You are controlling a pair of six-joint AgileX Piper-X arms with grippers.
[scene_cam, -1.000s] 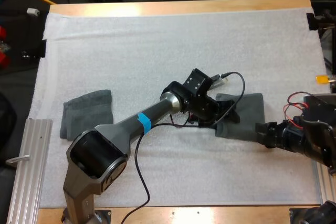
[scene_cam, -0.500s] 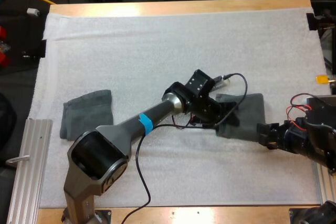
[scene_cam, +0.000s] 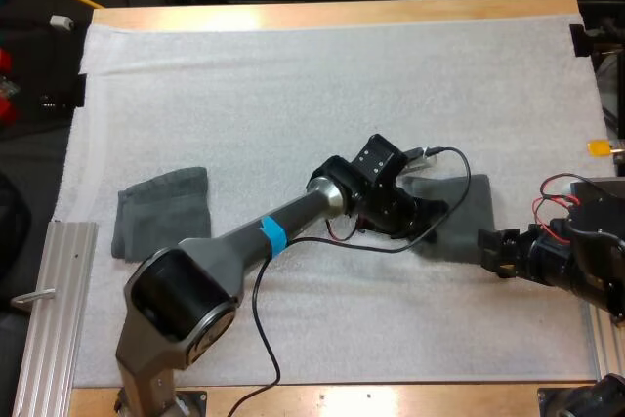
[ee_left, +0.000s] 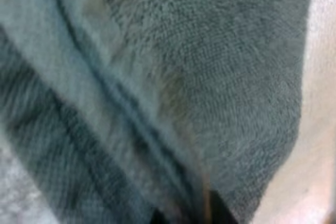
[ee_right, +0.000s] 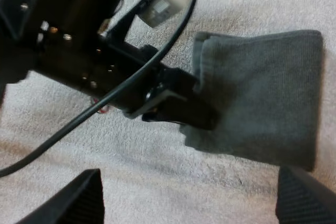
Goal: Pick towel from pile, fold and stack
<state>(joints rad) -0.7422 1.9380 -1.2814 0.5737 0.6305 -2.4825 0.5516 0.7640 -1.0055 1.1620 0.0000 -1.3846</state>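
A dark grey-green towel (scene_cam: 467, 214) lies folded flat on the white mat at the right. My left gripper (scene_cam: 437, 214) reaches across the mat to the towel's left edge and is shut on it. In the left wrist view the towel (ee_left: 210, 77) sits right up against the camera, with ridged folds. In the right wrist view the towel (ee_right: 262, 103) lies ahead, and the left gripper (ee_right: 202, 119) pinches its near left corner. My right gripper (scene_cam: 485, 246) rests just right of the towel, open, with its fingers (ee_right: 73, 203) standing wide apart and nothing between them.
A second folded grey-green towel (scene_cam: 161, 210) lies at the mat's left side. A metal rail (scene_cam: 49, 310) runs along the table's lower left edge. The white mat (scene_cam: 322, 85) stretches bare across the far half of the table.
My left gripper slid a little to the right onto the towel's edge and closed on it. The right gripper stayed still and open.
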